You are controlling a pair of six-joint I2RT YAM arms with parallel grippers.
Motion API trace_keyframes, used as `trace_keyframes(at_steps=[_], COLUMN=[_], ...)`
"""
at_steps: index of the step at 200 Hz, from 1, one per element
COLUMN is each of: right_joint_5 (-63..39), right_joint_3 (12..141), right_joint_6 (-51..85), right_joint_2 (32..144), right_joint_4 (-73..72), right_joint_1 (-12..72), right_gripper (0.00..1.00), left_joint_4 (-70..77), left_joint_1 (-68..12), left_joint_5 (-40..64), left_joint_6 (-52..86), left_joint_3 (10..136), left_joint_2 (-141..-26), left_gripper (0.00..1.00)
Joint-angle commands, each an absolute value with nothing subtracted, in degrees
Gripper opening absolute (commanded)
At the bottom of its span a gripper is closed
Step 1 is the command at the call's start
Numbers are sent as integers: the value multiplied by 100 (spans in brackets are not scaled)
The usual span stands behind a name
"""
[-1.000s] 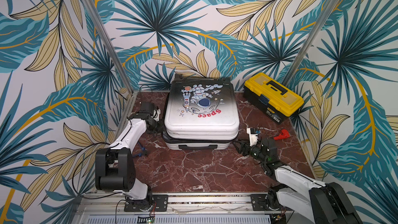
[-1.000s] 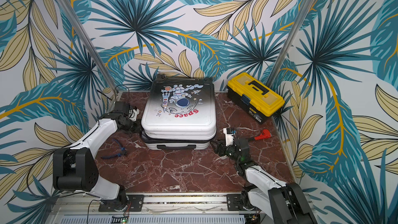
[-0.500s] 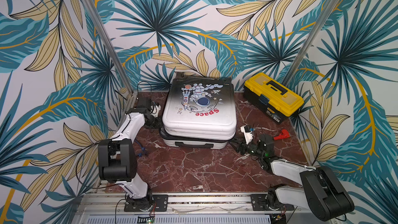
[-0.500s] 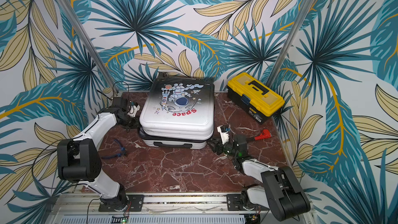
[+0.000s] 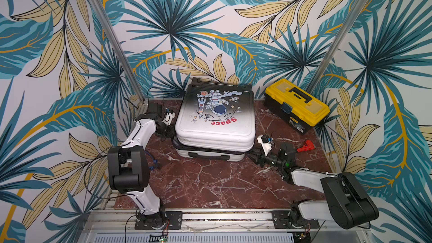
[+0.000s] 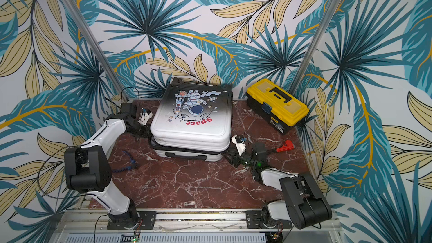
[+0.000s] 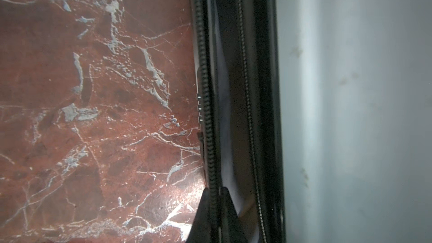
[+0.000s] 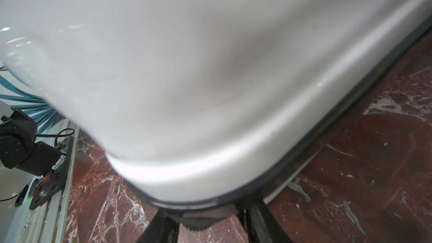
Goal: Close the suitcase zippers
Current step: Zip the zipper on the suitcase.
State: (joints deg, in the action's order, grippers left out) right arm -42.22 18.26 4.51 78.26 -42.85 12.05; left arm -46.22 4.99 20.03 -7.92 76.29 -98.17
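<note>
The suitcase (image 5: pixel 214 122) lies flat in the middle of the marble table (image 5: pixel 210 183). Its lid rests slightly askew on the lower shell, and the seam gapes. Our left gripper (image 7: pixel 213 209) is pinched tight on the zipper track (image 7: pixel 205 104) along the case's left side. Our right gripper (image 8: pixel 208 227) sits at the near right corner, jaws apart astride the seam. A dark lump lies between them, but the right wrist view is too blurred for us to call it a pull.

We judge three risks:
- We see no slider in the left grip, so a tug may drag the light case across the table and close nothing.
- The right gripper may close on the bare shell edge and slip off.
- With the halves misaligned, the teeth may jam at the corner.
</note>
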Motion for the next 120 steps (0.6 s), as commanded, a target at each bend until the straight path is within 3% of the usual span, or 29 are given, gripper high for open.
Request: trace_keyframes(at_steps=[1, 41, 120], right_joint_5=[-4232, -3974, -3950], right_joint_3=[2026, 2020, 2215], right_joint_6=[358, 493, 565], right_joint_2=[7879, 7983, 8207], right_joint_4=[-4612, -4777, -4705], right_joint_1=[1213, 1178, 1116], right_gripper=[41, 32, 1], left_joint_4=[-4460, -4486, -4557], left_joint_1=[414, 439, 475], left_joint_5=[2366, 2364, 2398], left_joint_6=[-1493, -1547, -1478], left_joint_3=[7914, 7930, 7936], left_joint_2=[-9875, -9905, -9809], left_gripper=[4, 4, 4])
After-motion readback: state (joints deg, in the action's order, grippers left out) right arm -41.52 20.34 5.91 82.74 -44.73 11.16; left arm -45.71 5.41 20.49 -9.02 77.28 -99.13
